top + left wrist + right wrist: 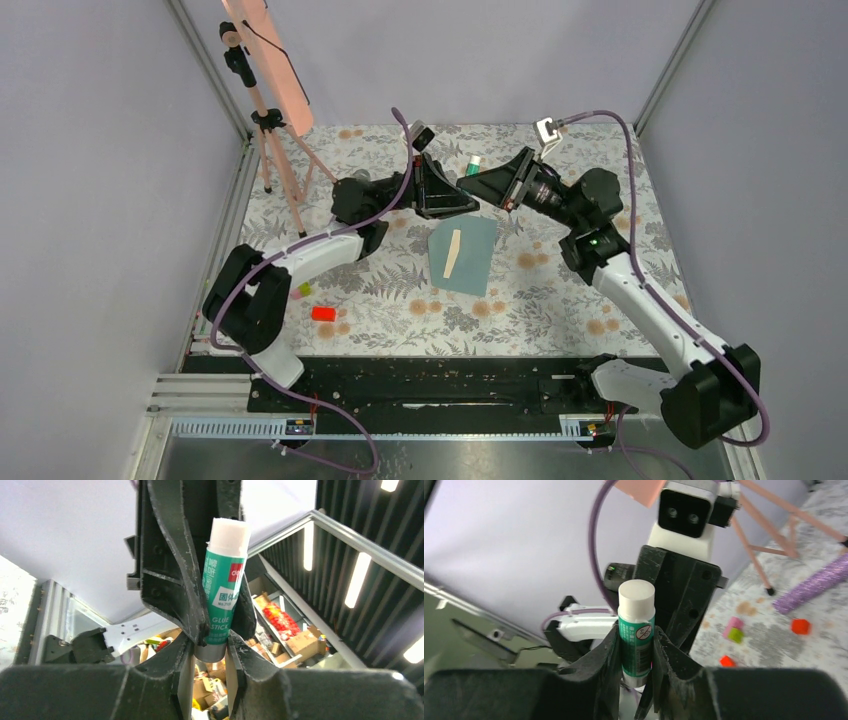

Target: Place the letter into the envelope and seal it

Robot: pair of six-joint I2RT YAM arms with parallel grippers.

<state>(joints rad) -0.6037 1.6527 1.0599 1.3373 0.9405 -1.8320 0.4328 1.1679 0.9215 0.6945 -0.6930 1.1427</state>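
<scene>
Up at 12 o'clock on the bench (560,300), we see both arms meeting above the flowery top. Our right gripper (635,636) is clamped on the glue stick (225,570), and the stick's white cap points up past the fingers. Our left gripper (214,642) has a finger on each side of the stick's grey bottom end, and it is squeezing. The envelope (478,250) lies flat in the middle of the bench, at 6 o'clock from the two grippers. The letter (453,255) lies on top of the envelope, not inside it, and looks like a thin tan strip. A red block (322,313) sits at 8 o'clock from the envelope, well apart. A pink panel (268,50) on a tripod (266,120) stands in the corner at 10 o'clock.
</scene>
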